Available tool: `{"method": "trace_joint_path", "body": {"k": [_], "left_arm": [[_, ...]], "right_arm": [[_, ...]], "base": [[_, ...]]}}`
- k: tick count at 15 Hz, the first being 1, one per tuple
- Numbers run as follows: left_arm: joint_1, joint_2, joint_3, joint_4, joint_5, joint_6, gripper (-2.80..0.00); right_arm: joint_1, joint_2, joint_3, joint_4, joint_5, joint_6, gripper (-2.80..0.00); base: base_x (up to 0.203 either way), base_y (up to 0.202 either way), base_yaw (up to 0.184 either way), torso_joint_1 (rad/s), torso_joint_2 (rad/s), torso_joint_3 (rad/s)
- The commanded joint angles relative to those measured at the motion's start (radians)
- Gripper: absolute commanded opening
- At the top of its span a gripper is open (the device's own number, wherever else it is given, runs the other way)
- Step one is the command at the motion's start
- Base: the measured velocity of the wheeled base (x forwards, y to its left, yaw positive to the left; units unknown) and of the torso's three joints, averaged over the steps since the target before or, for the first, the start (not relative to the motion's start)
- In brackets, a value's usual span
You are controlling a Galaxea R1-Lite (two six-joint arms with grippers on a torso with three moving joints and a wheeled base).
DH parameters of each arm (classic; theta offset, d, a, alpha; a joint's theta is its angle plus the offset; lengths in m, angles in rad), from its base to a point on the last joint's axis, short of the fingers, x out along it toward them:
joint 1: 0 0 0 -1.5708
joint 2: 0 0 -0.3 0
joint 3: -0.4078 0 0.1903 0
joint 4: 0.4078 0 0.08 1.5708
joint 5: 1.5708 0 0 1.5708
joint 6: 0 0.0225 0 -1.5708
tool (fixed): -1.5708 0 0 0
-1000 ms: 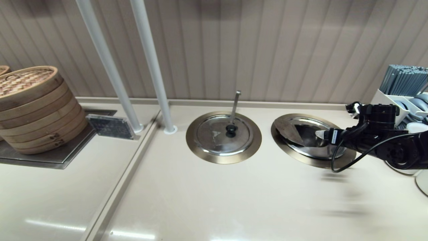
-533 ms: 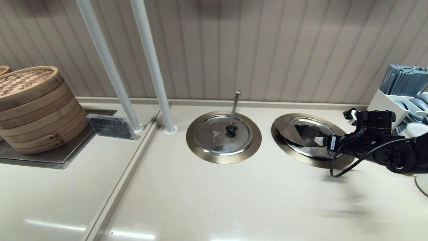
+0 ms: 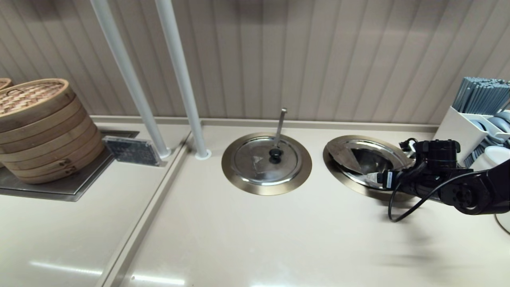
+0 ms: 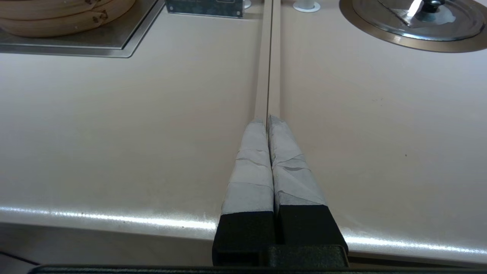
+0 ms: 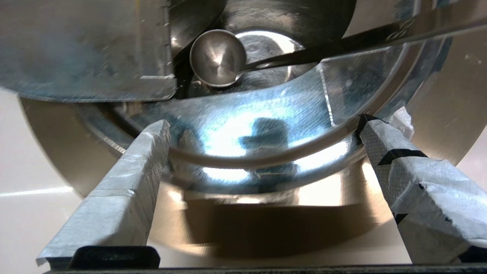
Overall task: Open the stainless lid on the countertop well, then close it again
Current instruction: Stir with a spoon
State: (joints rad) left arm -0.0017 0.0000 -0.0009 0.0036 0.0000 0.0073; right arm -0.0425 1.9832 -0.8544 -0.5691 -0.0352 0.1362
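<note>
The countertop well [image 3: 361,190] with its bronze rim [image 5: 452,106] lies right of centre. It stands partly uncovered. The stainless lid [image 3: 344,153] leans tilted over the well's left part as a steel plate [image 5: 83,49], and its knob is hidden. Inside I see the ladle's bowl [image 5: 217,57], with its slanted handle [image 5: 380,36] rising out. My right gripper [image 3: 376,176] [image 5: 262,123] is open at the well's right-front rim, low, one finger to each side and nothing between them. My left gripper [image 4: 268,121] is shut and empty, parked over the counter's seam near the front edge.
A twin lid [image 3: 263,161] with a black knob and a nearly vertical ladle handle [image 3: 281,123] covers the middle well. Bamboo steamers [image 3: 40,127] stand far left, beside a small dark sign [image 3: 133,150]. Two white poles [image 3: 183,79] rise behind it. A white cutlery holder [image 3: 474,115] stands behind the right arm.
My right gripper has drawn back from over the well's middle to its right-front rim and sunk lower. The lid and ladle have stayed where they were.
</note>
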Motion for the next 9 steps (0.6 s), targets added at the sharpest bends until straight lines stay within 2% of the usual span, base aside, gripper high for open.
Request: {"method": "trace_joint_path", "body": {"k": [1,5,7,9], "left_arm": [[0.000,0.000,-0.001,0.001,0.000,0.000,-2.80],[0.000,0.000,0.000,0.000,0.000,0.000,-2.80],[0.000,0.000,-0.001,0.000,0.000,0.000,-2.80],[0.000,0.000,-0.001,-0.001,0.000,0.000,-2.80]], "right_arm": [[0.043,-0.120,0.056,-0.005,-0.001,0.001,0.00],[0.093,-0.256,0.093,0.025,-0.009,-0.003,0.00],[0.126,-0.258,0.080,0.020,-0.013,-0.018,0.00],[0.176,-0.232,0.075,0.014,-0.058,-0.074,0.00]], "base": [[0.000,0.000,0.000,0.000,0.00,0.000],[0.000,0.000,0.000,0.000,0.00,0.000],[0.000,0.000,0.000,0.000,0.00,0.000],[0.000,0.000,0.000,0.000,0.00,0.000]]}}
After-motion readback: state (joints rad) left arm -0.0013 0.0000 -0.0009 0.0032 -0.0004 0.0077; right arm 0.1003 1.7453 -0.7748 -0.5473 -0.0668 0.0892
